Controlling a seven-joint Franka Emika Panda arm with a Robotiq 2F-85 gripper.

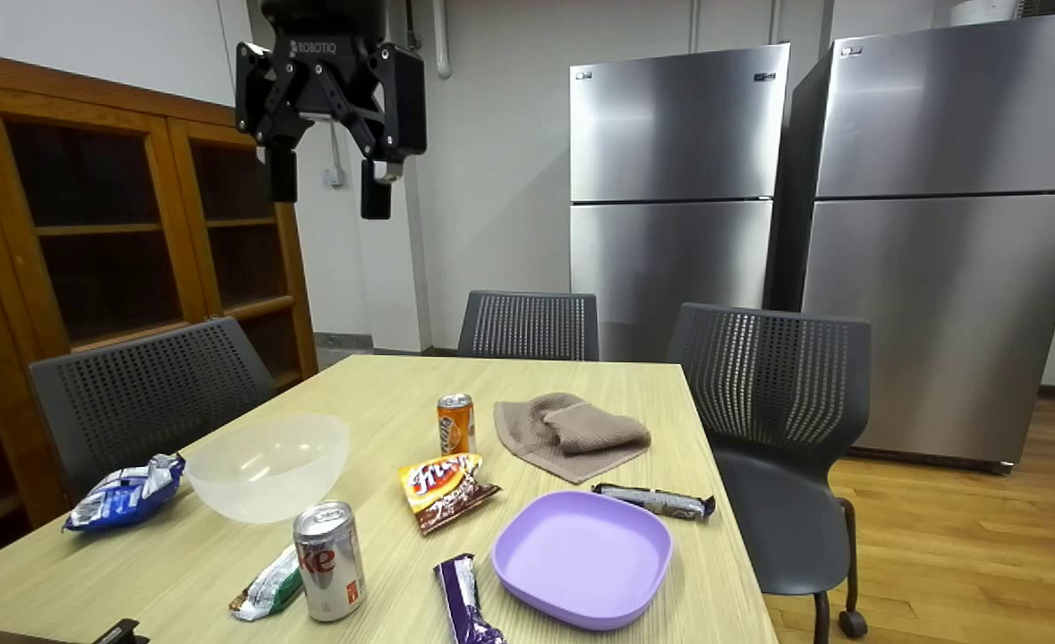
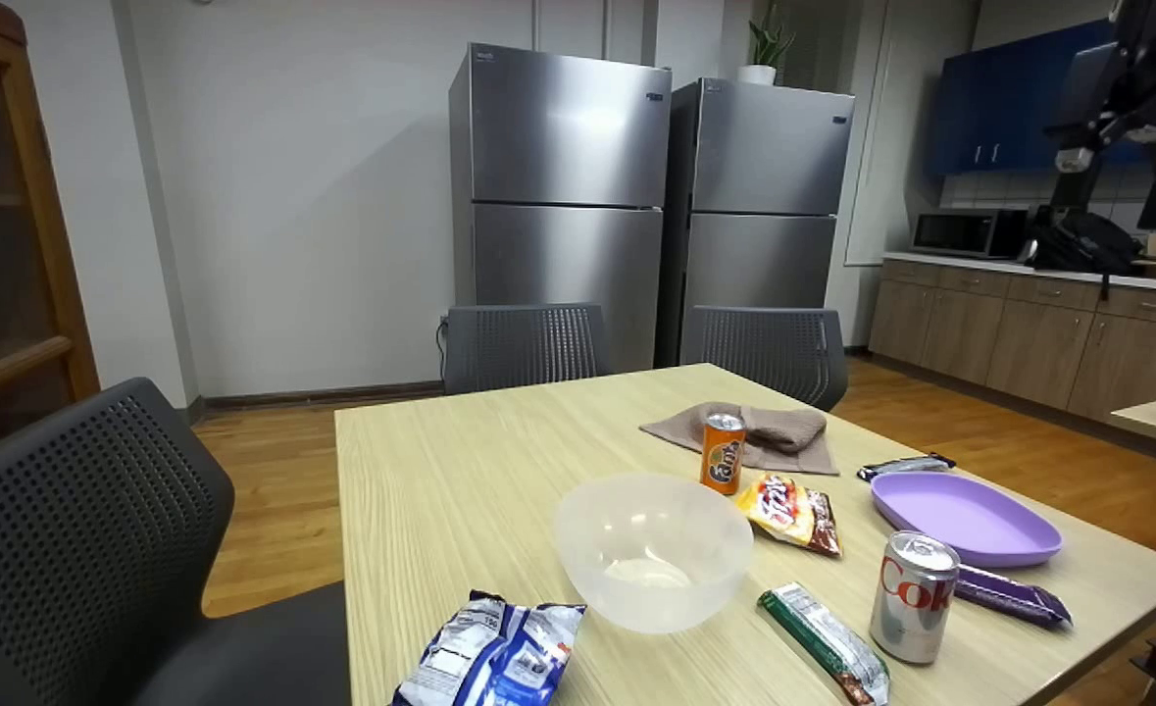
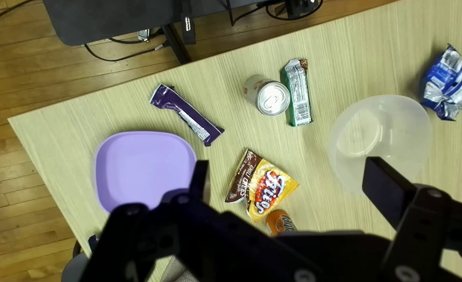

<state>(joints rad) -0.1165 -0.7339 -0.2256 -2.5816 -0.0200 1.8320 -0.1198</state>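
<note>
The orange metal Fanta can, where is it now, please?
In an exterior view, the orange metal Fanta can stands on the pale wood-grain table, left of the brown cloth and just behind the yellow-and-brown Fritos bag.

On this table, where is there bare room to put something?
Widest: the table between bowl, orange can, cloth and far edge, in both exterior views. Smaller: between bowl, green bar and yellow bag. Crowded: silver can right beside green bar; yellow bag close by orange can.
</note>
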